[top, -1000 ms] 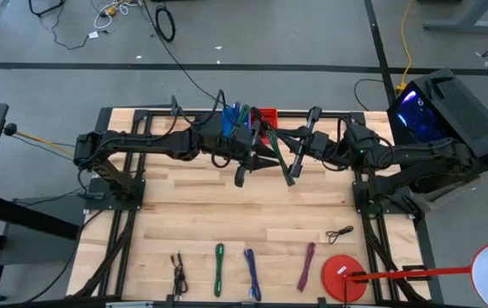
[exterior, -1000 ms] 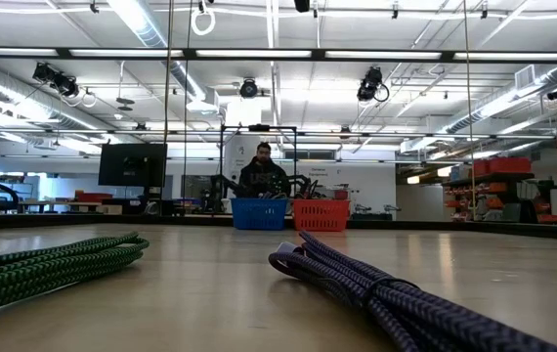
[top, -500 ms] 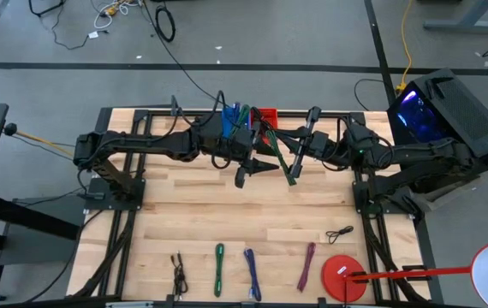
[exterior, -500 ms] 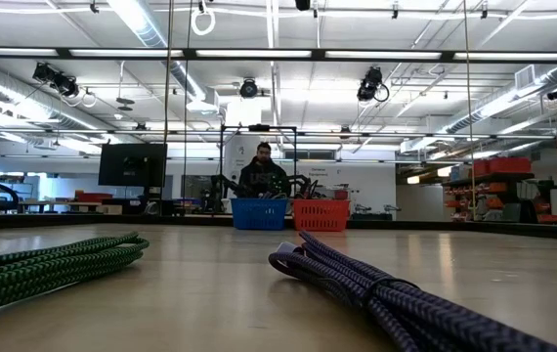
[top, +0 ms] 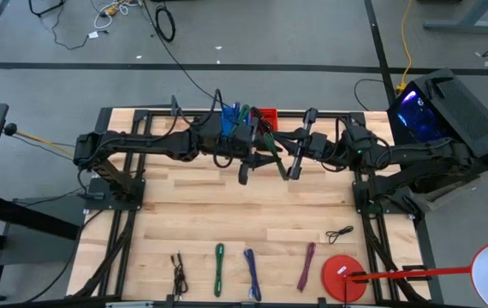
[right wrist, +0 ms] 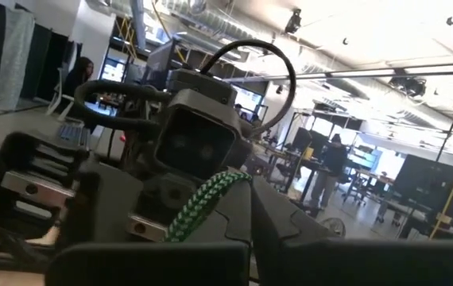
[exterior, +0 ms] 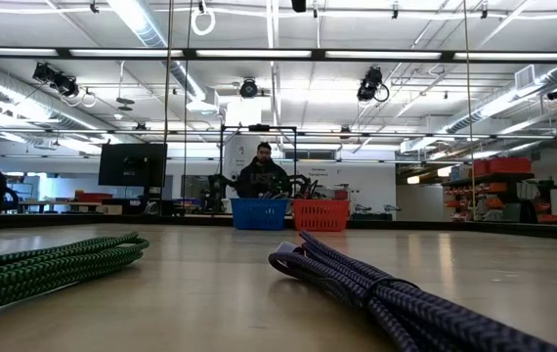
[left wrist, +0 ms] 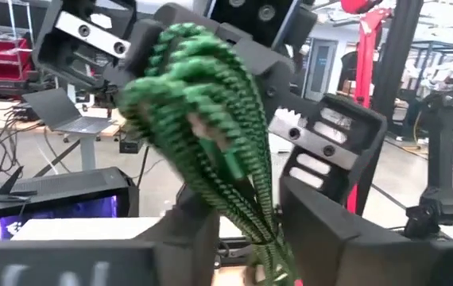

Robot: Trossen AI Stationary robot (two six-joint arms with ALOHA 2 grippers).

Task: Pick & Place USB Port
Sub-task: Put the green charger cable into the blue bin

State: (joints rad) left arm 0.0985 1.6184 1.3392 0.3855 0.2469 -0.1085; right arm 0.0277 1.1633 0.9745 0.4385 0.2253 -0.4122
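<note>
High view showed the green cable (top: 269,142) between our meeting grippers at twelve o'clock. Our right gripper (top: 292,168) stayed clamped on it; we couldn't tell our left gripper's (top: 265,161) jaws.

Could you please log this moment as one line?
arms: together mid-air | right gripper: shut on green cable | left gripper: around same cable

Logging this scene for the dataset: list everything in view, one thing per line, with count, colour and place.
green braided cable: one, green, held up between both grippers at the table's far middle
blue bin: one, blue, far edge
red bin: one, red, beside the blue bin
cables lying on the table: five, black, green, purple, maroon, black, along the near edge
red disc: one, red, near right corner
table: one, light wood
person: one, dark top, behind the bins
left gripper: at the cable
right gripper: shut on it
</note>
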